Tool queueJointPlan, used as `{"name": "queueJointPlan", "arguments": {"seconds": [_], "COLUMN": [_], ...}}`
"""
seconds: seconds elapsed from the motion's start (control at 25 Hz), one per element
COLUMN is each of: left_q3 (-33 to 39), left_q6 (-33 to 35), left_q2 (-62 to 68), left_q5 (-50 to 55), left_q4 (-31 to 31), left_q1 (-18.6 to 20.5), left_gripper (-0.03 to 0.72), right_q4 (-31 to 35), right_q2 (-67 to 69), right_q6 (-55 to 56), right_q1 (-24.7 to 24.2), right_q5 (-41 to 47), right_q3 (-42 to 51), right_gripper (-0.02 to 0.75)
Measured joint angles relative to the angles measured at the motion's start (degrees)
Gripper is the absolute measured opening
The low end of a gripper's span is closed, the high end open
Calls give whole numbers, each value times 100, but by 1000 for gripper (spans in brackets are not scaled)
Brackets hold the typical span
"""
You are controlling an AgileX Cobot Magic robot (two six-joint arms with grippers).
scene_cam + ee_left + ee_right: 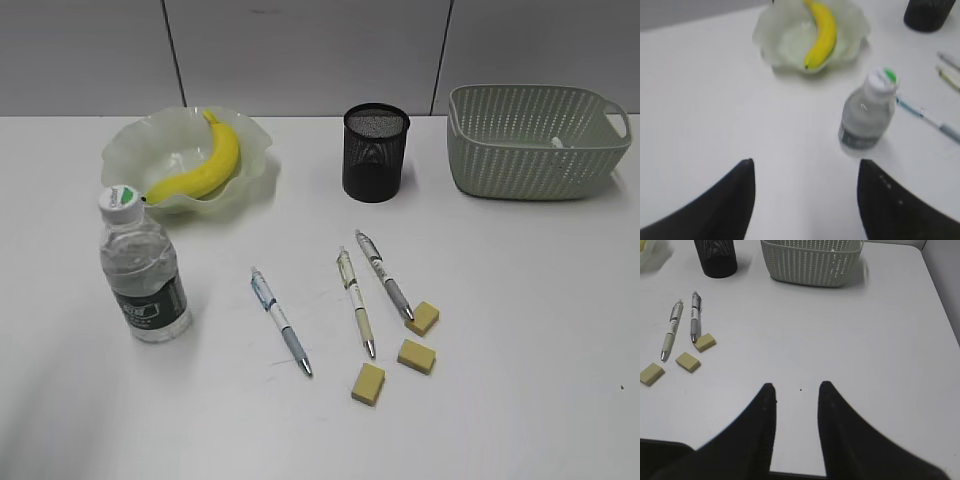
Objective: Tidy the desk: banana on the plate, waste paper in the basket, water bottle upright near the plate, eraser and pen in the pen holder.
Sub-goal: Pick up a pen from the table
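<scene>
The left end effector (pixel 805 170) hung above the white table (pixel 705 100) with its two dark fingers (pixel 735 195) spread apart and nothing between them. Ahead stood the water bottle (pixel 867 117), upright, white cap with a green mark on top. Beyond it the banana (pixel 822 32) lay in the pale green plate (pixel 785 42). A blue-and-white pen (pixel 927 117) lay just right of the bottle, more pens (pixel 950 75) farther right. The black pen holder (pixel 930 12) showed at the top right corner. The view was blurred.
</scene>
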Motion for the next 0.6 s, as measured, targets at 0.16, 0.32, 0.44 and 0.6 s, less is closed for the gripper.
{"name": "queueJointPlan", "arguments": {"seconds": [0.16, 0.32, 0.44, 0.6], "left_q3": [205, 492, 739, 846], "left_q6": [-79, -186, -193, -193], "left_q2": [-965, -1969, -2473, -2841], "left_q5": [1317, 1643, 1767, 1893], "left_q4": [-12, -17, -58, -60], "left_q1": [0, 0, 0, 0], "left_gripper": [474, 453, 443, 430], "right_q4": [0, 0, 0, 5], "right_q2": [0, 0, 0, 0], "right_q6": [0, 0, 0, 0], "right_q1": [0, 0, 0, 0], "right_q5": [0, 0, 0, 0], "right_q3": [0, 0, 0, 0], "right_gripper": [246, 246, 246, 246]}}
